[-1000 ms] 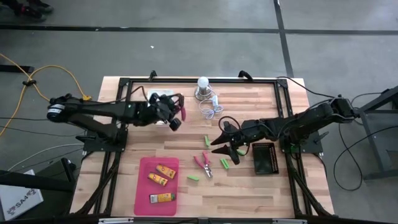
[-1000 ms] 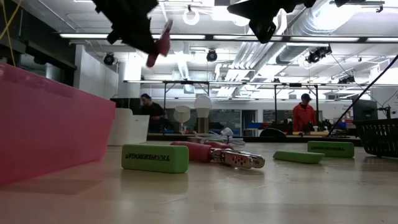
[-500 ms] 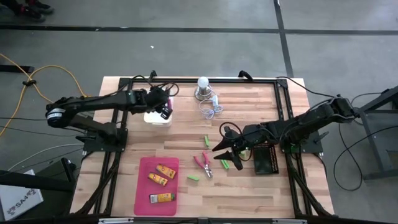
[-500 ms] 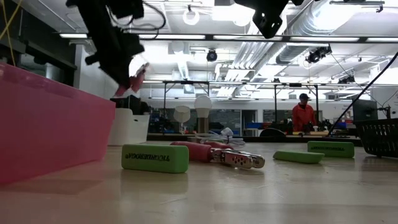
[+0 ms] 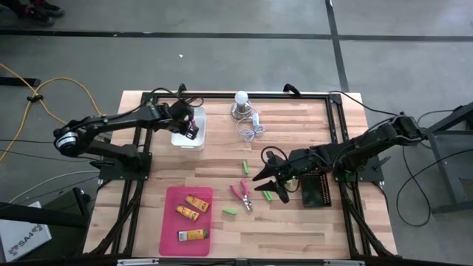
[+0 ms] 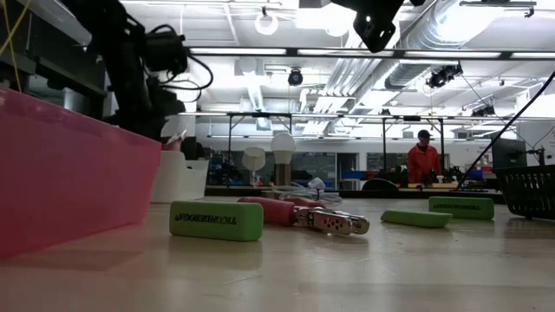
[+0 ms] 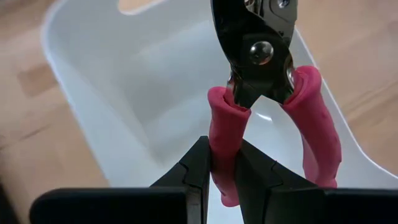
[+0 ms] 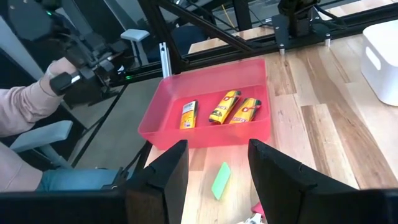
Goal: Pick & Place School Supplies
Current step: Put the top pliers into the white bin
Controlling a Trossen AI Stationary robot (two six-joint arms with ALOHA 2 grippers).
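My left gripper (image 5: 194, 127) is shut on pink-handled pliers (image 7: 267, 93) over a white bin (image 5: 188, 131) at the table's far left. My right gripper (image 5: 264, 174) hovers open above the table's middle, with nothing between its fingers (image 8: 217, 152). Below it and a little to its left, a second pair of pink-handled pliers (image 5: 242, 193) lies flat on the wood. Green erasers (image 5: 246, 167) (image 5: 267, 194) (image 5: 230, 211) lie around these pliers. Three orange-yellow pieces (image 5: 194, 202) lie in a pink tray (image 5: 171, 236) at the near left. My left gripper pinches one pink handle (image 7: 222, 134) of the pliers between its two fingers, about midway along that handle. The fingers slant down from the table's left. The metal head (image 7: 258, 46) points away from the fingers, the other handle (image 7: 317, 130) stands free, and the pliers hang over the bin's hollow (image 7: 143, 93).
A black basket (image 5: 313, 188) stands at the right, next to my right arm. A white bulb with a coiled cord (image 5: 242, 100) sits at the far edge. In the low view, a person stands in the room behind the table.
My left gripper has swung toward the table's left edge and sunk, carrying the pliers from above the bare wood to over the white bin. It has turned on the way and stayed shut on the handle.
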